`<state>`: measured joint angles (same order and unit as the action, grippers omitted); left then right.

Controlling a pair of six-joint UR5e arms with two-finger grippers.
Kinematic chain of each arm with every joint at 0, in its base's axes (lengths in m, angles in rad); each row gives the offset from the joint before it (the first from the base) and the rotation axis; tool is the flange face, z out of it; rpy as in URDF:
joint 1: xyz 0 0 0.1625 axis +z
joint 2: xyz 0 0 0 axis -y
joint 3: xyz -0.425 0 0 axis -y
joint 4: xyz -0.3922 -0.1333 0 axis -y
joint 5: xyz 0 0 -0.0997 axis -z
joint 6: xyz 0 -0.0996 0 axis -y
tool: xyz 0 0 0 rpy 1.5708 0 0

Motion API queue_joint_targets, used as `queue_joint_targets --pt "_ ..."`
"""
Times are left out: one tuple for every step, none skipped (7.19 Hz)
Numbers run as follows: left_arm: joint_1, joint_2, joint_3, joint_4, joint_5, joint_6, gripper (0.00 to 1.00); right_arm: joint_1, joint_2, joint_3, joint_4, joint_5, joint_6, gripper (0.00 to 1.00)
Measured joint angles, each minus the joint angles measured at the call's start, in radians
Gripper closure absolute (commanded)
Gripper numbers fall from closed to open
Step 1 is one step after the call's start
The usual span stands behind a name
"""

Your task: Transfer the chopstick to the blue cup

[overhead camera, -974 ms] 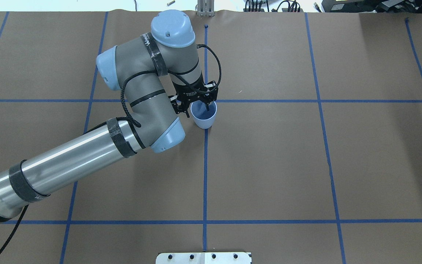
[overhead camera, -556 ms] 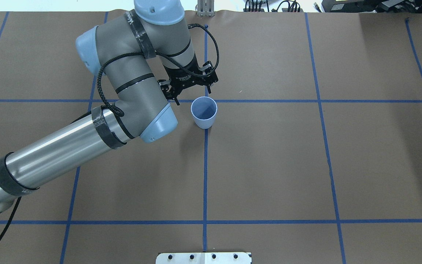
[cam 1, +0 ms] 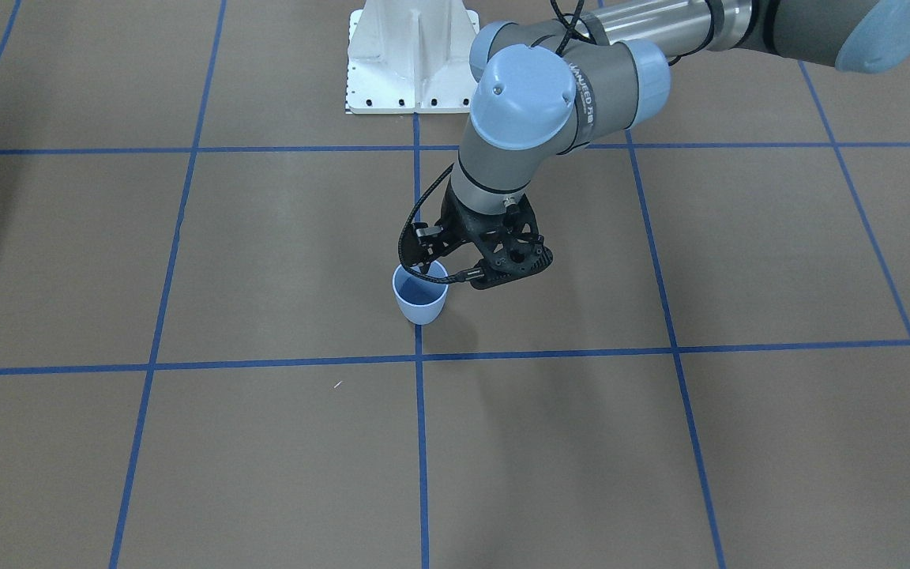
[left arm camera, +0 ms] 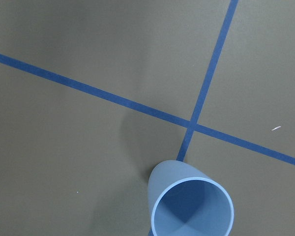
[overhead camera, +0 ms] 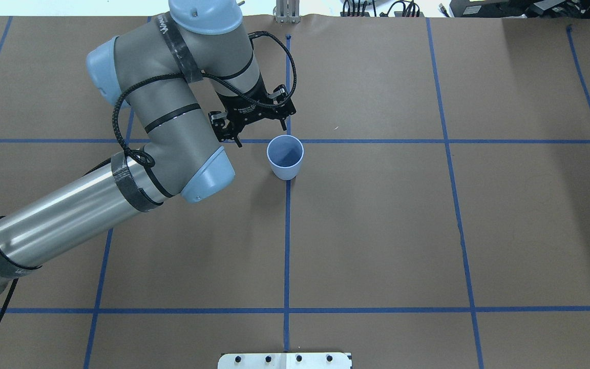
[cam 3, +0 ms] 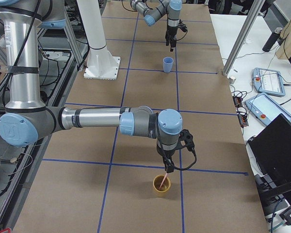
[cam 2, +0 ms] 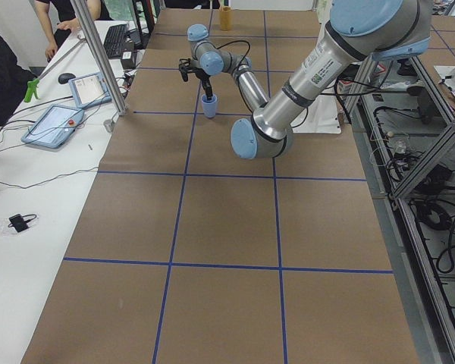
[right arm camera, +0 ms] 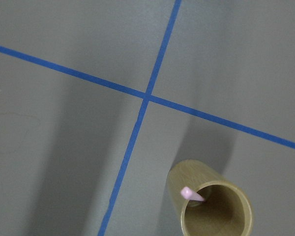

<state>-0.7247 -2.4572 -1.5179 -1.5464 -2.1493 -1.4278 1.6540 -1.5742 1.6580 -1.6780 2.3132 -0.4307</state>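
**A:** What changes around the pale blue plastic cup (overhead camera: 285,156)?

**B:** A second ago our left gripper (overhead camera: 262,136) was down at the rim with one finger dipped into the mouth. Now it has lifted off and drawn back to about 10 o'clock of the cup in the overhead view. It is clear of the cup, with its fingers spread wide and nothing between them.

**A:** And the cup itself?

**B:** It stands upright in the same spot on the brown paper-covered table (overhead camera: 377,230). That spot is just at 6 o'clock of a crossing of the blue tape lines (overhead camera: 377,141).

**A:** What does that mean for us?

**B:** We judge that the receiving end is now free, because its mouth is unobstructed. The transfer itself is not yet done.

**A:** What is in the containers?

**B:** Our left wrist camera looks down into the blue cup and shows only a bare bottom. The thin pink chopstick (right arm camera: 191,194) leans inside the tan cylindrical cup (right arm camera: 214,206). Its tip pokes over the rim at about 10 o'clock of that mouth. In the right side view the tan cup sits at 6 o'clock and the blue one far off at 12 o'clock, so they are well apart.

**A:** And our right gripper (cam 3: 169,167)?

**B:** It hangs directly above the tan cup, close over the chopstick's tip. Its fingers are spread wide, but it shows only in that side view, so we cannot tell whether they touch the stick.
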Motion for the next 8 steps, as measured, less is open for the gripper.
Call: queue_joint_targets --pt "-0.001 0.011 -0.014 0.0 0.001 0.001 0.01 0.0 0.011 -0.016 0.014 -0.002 -0.104 0.0" --pt "-0.001 0.019 -0.022 -0.001 0.002 0.001 0.01 0.0 0.014 -0.039 0.049 -0.009 -0.207 0.0" --pt "-0.001 0.021 -0.025 -0.001 0.003 0.001 0.01 0.001 0.014 -0.078 0.088 -0.016 -0.316 0.0" --pt "-0.001 0.022 -0.026 -0.001 0.004 0.001 0.01 0.001 0.015 -0.108 0.112 -0.014 -0.397 0.0" --pt "-0.001 0.023 -0.026 -0.001 0.004 0.001 0.01 0.001 0.014 -0.122 0.122 -0.004 -0.446 0.0" --pt "-0.001 0.025 -0.027 -0.002 0.005 0.001 0.01 0.0 0.015 -0.127 0.126 0.007 -0.474 0.0" --pt "-0.001 0.028 -0.027 -0.002 0.005 0.002 0.01 -0.002 0.023 -0.133 0.127 0.012 -0.483 0.01" --pt "-0.001 0.03 -0.027 -0.003 0.005 0.002 0.01 -0.005 0.037 -0.143 0.127 0.012 -0.485 0.02"
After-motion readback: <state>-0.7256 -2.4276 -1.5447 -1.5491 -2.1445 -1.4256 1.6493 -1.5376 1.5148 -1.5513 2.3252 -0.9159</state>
